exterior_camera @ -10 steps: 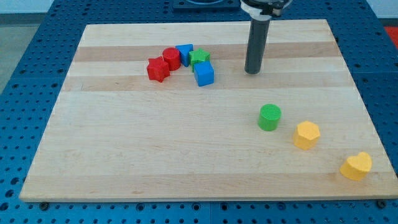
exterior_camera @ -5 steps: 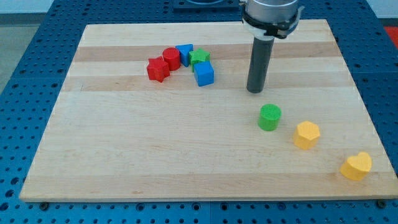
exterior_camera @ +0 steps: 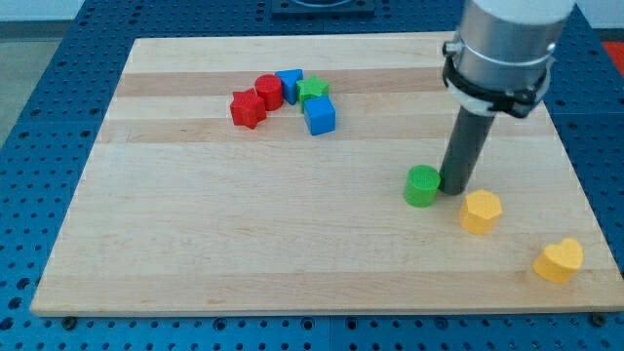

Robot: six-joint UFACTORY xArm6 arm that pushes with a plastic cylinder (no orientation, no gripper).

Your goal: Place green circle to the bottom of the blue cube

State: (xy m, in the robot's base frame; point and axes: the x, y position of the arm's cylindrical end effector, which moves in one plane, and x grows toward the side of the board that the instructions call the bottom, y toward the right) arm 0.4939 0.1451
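Note:
The green circle (exterior_camera: 421, 185) lies on the wooden board at the view's lower right. The blue cube (exterior_camera: 320, 115) sits at the view's upper middle, at the lower right end of a cluster of blocks. My tip (exterior_camera: 453, 188) rests on the board right beside the green circle's right side, touching it or nearly so. The rod rises up and to the right from there.
Next to the blue cube are a green star (exterior_camera: 312, 91), a second blue block (exterior_camera: 290, 84), a red cylinder (exterior_camera: 269, 91) and a red star (exterior_camera: 248, 108). A yellow hexagon (exterior_camera: 481, 211) lies just right and below my tip. A yellow heart (exterior_camera: 559, 259) lies at the lower right.
My tip has moved down and to the right, from above the green circle to its right side. None of the blocks has visibly moved.

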